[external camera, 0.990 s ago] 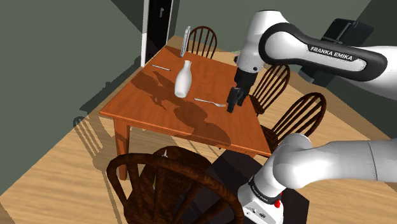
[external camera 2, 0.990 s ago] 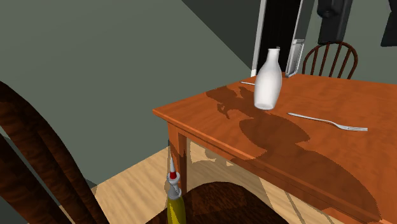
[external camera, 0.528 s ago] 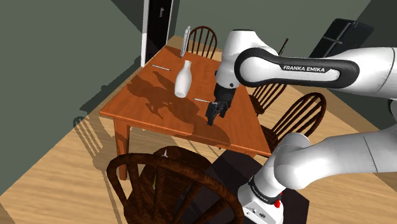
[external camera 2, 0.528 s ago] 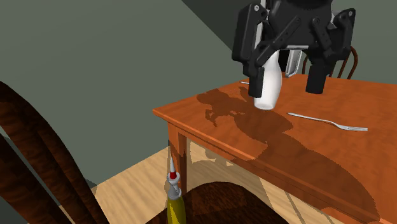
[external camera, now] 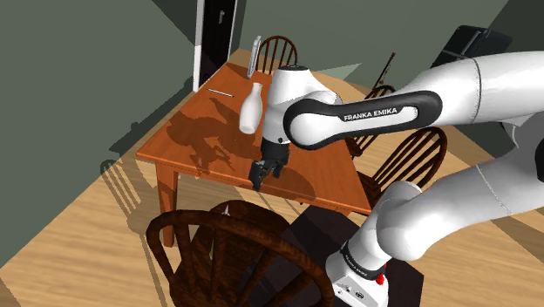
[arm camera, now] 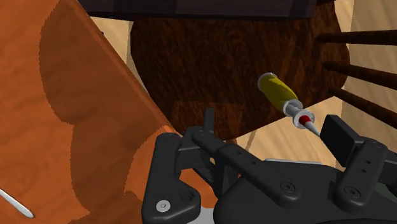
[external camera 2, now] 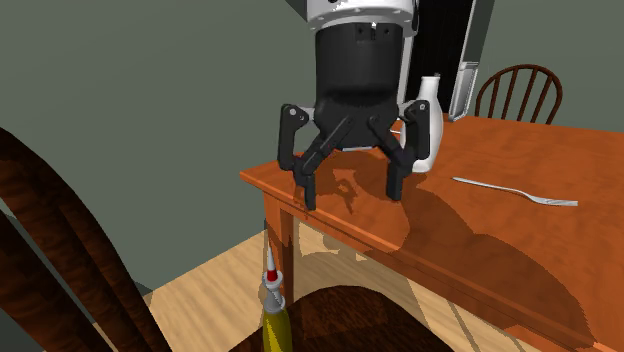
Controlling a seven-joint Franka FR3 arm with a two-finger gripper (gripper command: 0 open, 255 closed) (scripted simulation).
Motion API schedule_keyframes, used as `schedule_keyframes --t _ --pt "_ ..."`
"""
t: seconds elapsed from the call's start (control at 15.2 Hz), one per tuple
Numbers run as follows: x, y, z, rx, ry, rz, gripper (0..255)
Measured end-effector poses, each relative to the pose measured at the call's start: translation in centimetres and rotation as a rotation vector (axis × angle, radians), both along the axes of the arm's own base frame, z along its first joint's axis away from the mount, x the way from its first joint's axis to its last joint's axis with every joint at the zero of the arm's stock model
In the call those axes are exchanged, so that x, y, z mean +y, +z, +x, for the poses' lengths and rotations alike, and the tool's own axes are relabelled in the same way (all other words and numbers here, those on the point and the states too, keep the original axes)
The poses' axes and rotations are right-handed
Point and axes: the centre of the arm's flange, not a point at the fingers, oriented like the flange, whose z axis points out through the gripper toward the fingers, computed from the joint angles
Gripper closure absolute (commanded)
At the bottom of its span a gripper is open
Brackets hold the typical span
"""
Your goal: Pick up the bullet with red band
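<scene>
Dull grey-green walls (external camera: 87, 61), pale wood-plank floor (external camera: 78, 235), reddish-brown wooden table (external camera: 187, 144) with shadows across its top, dark spindle-back chairs (external camera: 196, 220) around it, white-framed doorway (external camera: 218, 39) opening on a black area beside the far corner.

White bottle (external camera: 251, 109) upright on wooden table (external camera: 196, 144) — fork (external camera 2: 515, 190) lying apart; chair (external camera: 277, 54) beyond.

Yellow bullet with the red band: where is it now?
The yellow, grey-tipped bullet with a red band sits low in the second exterior view, left of centre, below the orange-brown wooden table's corner and the black gripper.
</scene>
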Motion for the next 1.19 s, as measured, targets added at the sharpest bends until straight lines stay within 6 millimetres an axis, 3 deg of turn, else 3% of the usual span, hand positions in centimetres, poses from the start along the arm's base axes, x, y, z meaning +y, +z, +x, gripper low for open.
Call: schedule_keyframes --t 0.73,1.19 --pt "8.9 -9.6 5.3 -0.022 -0.011 -0.022 0" --pt "9.7 -13.9 5.8 -0.024 -0.013 -0.022 0"
